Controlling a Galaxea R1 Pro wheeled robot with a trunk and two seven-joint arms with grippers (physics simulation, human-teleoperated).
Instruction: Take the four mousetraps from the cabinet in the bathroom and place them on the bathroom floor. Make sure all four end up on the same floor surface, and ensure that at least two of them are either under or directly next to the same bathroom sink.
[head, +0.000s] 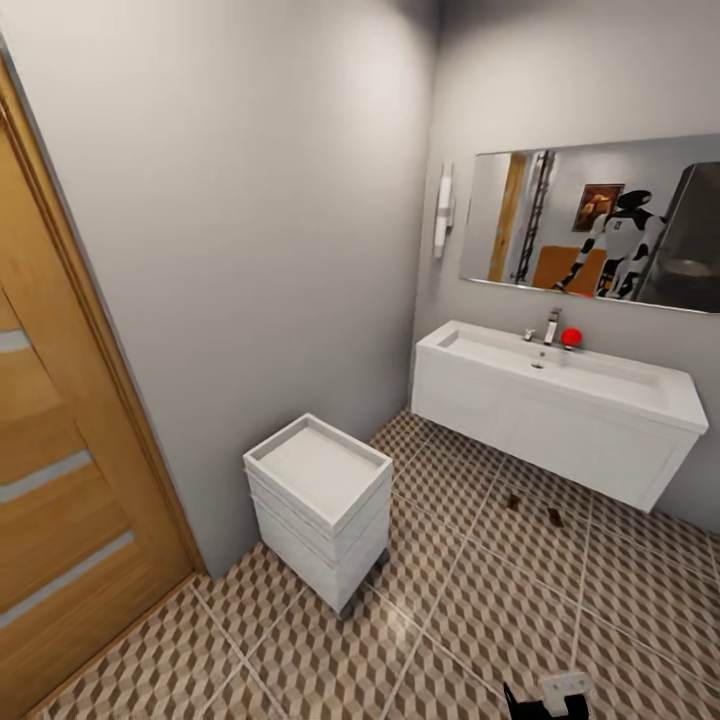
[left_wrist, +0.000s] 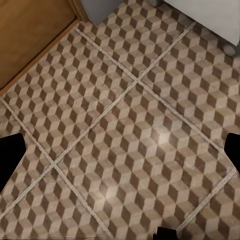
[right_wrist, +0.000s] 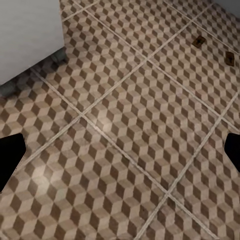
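Two small dark brown mousetraps lie on the cube-patterned bathroom floor (head: 470, 600) just in front of the white vanity, below the sink (head: 560, 372): one mousetrap (head: 513, 501) to the left, the other mousetrap (head: 555, 517) beside it. The right wrist view catches the same pair, one mousetrap (right_wrist: 198, 41) and its neighbour (right_wrist: 230, 57), far ahead of my right gripper (right_wrist: 120, 152), which hangs open over bare tiles. My left gripper (left_wrist: 120, 155) is open too, with nothing between its black fingers (left_wrist: 10, 155). The orange-brown cabinet is visible only in the mirror.
A white wheeled drawer unit (head: 320, 500) stands against the grey wall left of the sink. A wooden door (head: 60, 480) fills the left edge. A mirror (head: 600, 225) hangs above the chrome tap (head: 551, 325), with a red object (head: 571, 337) beside it.
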